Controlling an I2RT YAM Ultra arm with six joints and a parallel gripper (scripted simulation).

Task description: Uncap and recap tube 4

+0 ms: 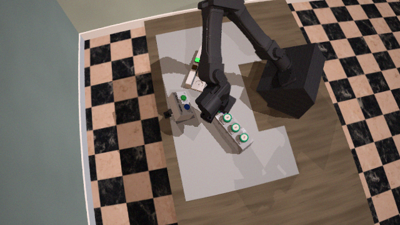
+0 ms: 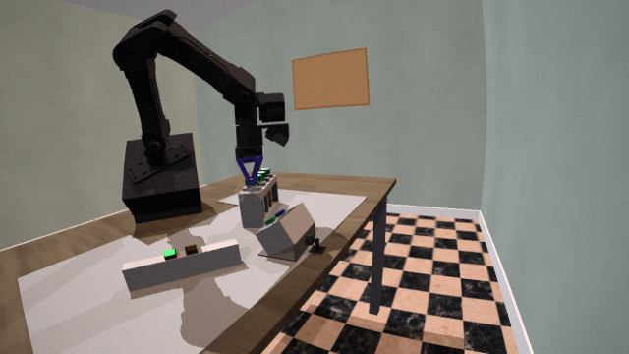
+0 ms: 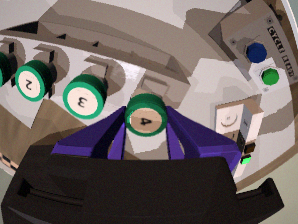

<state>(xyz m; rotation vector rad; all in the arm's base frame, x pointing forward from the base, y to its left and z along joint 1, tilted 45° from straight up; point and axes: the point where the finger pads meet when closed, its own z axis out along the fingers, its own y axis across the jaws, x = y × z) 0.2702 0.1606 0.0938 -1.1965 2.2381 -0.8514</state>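
Green cap [image 3: 147, 115] marked 4, clamped between purple gripper [image 3: 147, 137] fingers, neighbour cap [image 3: 84, 98] reads 3

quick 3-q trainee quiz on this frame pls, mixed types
1. True or false: the gripper is shut on the cap of tube 4.
2. Which lamp on the console is lit? A) amber B) green C) neither
3. Fill in: the nearest cap beside the gripped one carries the number ___.

Key
1. True: both purple fingers press the cap's sides as it sits at the tube row.
2. B: the green lamp glows; the amber lamp beside it is dark.
3. 3, on the dot of the cap of tube 3.
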